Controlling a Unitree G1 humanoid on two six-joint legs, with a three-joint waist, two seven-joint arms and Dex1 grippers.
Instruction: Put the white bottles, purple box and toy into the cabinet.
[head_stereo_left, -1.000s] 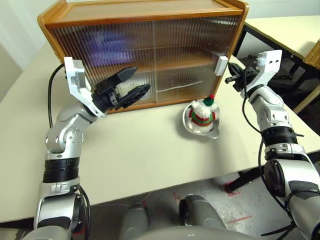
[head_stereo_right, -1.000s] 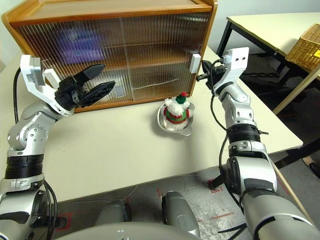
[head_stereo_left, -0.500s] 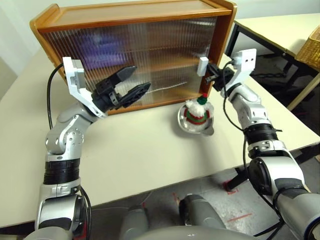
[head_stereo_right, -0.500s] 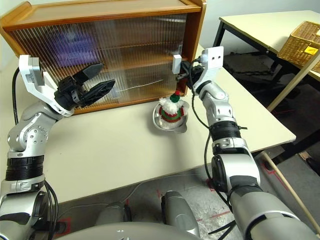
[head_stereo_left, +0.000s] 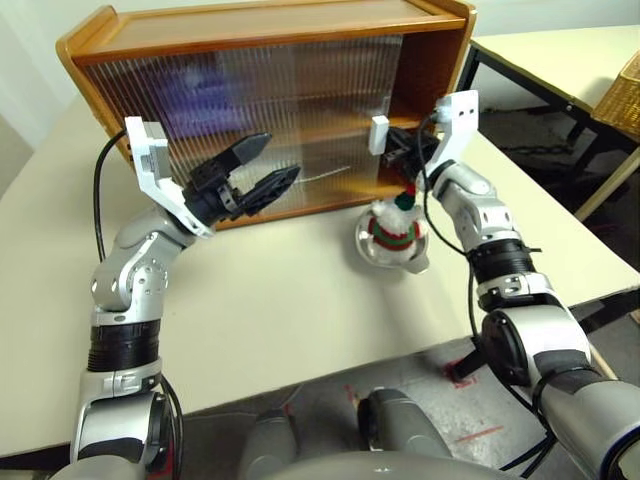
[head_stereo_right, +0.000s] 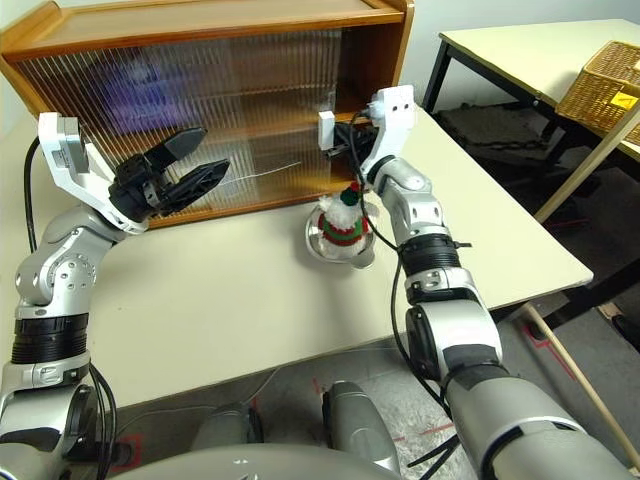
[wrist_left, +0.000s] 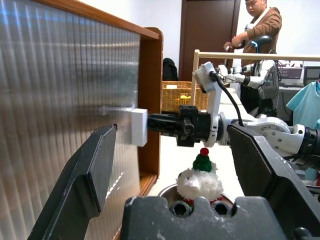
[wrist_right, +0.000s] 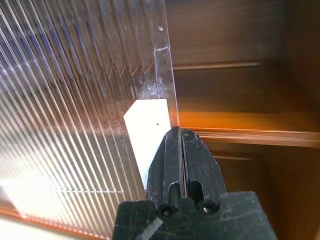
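One toy (head_stereo_left: 396, 228) sits in its bowl (head_stereo_left: 372, 250) on the desk (head_stereo_left: 280, 310) before the cabinet (head_stereo_left: 250, 40); soft, light plush, best pinched round its body. Right tool (head_stereo_left: 400, 152), clenched, presses the door handle (head_stereo_left: 379, 134); left tool (head_stereo_left: 262, 172) hovers released.

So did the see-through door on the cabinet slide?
Yes. The door's white handle went left, away from the cabinet right wall, pushed by the shut right claw, opening a gap.
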